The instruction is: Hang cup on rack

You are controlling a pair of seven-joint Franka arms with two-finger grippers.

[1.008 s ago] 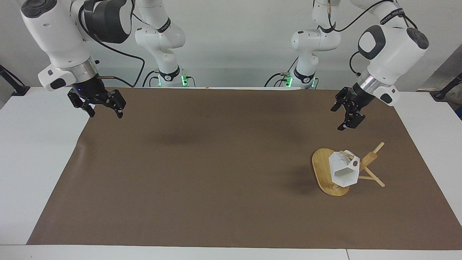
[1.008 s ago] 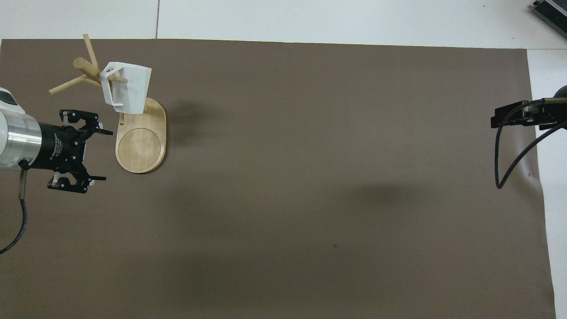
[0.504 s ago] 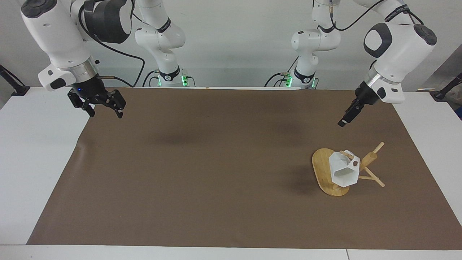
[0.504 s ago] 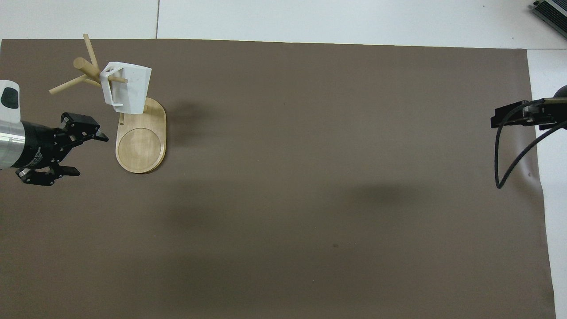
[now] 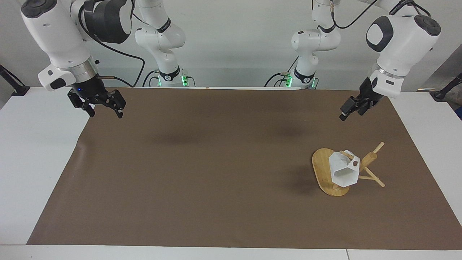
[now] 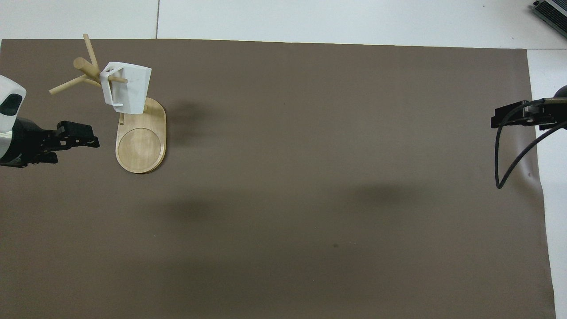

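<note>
Left hand [image 5: 351, 109] and right hand [image 5: 104, 104] both hang raised, fingers spread, holding nothing.

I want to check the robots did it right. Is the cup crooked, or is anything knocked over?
Nothing is knocked over. The rack stands flat on its base, and the cup hangs tilted from a peg through its handle, as a hung cup would. Both grippers are up, clear of it.

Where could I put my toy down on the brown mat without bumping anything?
Almost anywhere. The brown mat is bare from the rack all the way to the right arm's end. It is crowded only at the left arm's end, where the cup hangs on the rack. The left hand and right hand hang over the mat's edges.
</note>
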